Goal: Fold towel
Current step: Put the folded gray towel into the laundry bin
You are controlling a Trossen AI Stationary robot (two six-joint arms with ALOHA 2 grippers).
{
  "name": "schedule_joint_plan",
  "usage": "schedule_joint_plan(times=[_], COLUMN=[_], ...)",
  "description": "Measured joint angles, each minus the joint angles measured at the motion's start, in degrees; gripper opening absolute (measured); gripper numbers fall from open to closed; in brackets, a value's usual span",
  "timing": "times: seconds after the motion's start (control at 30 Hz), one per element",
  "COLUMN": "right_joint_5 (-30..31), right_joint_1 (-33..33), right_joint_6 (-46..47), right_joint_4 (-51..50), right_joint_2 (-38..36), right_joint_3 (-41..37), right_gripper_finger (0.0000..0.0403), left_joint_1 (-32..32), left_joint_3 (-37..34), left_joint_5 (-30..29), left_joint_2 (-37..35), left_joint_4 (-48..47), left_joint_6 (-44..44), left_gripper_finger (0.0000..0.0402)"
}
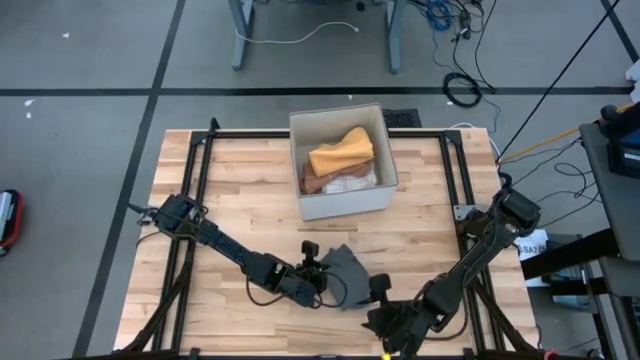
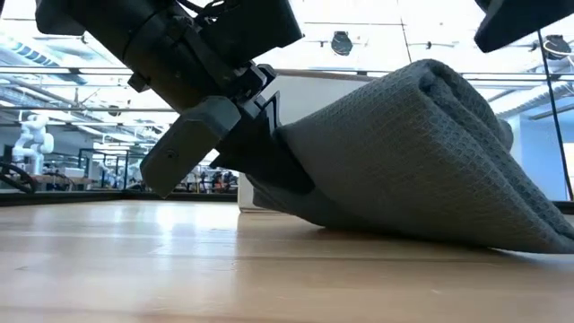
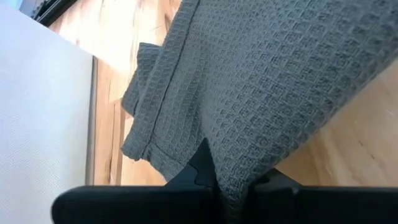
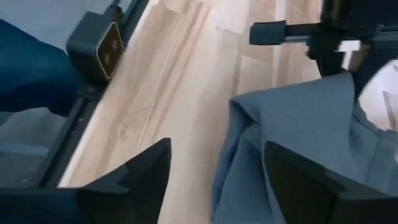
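Your wooden counter [image 1: 250,190] carries a white bin [image 1: 345,195] at its far middle, with an orange cloth [image 1: 342,152] on top; what lies beneath it is hard to make out. The grey towel [image 1: 350,272] sits bunched near the front edge, ahead of the bin. From the low view it rises in a folded hump, cut off at the picture's right. Your left tool [image 1: 318,278] is pressed together, pinching the towel's left edge, its fingertips buried in the weave. Your right tool [image 1: 378,318] is at the front edge, fingers spread; one finger seems to touch the cloth, though you cannot be sure.
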Motion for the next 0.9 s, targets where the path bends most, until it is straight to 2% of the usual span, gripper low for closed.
schedule_joint_plan(times=[0.1,0.37,0.67,0.9], right_joint_5=[0.50,8.04,8.84,18.66], right_joint_1=[-0.05,-0.28,-0.97,-1.03], right_joint_6=[-1.30,-5.35,-4.45,-4.22], right_joint_4=[2.68,5.89,9.25,11.54], right_joint_2=[2.14,4.50,5.77,9.93], right_joint_3=[0.00,0.00,-0.02,-0.02], right_gripper_finger=[0.0250,0.0253,0.0292,0.0283], left_joint_1=[0.00,0.03,0.92,2.19], left_joint_3=[0.00,0.00,0.00,0.00], left_joint_5=[-0.07,-0.07,-0.01,2.60], left_joint_2=[0.00,0.01,0.02,0.02], left_joint_4=[0.00,0.07,0.48,0.44], left_joint_6=[-0.04,-1.21,-4.33,-6.90], left_gripper_finger=[0.0014,0.0014,0.0014,0.0014])
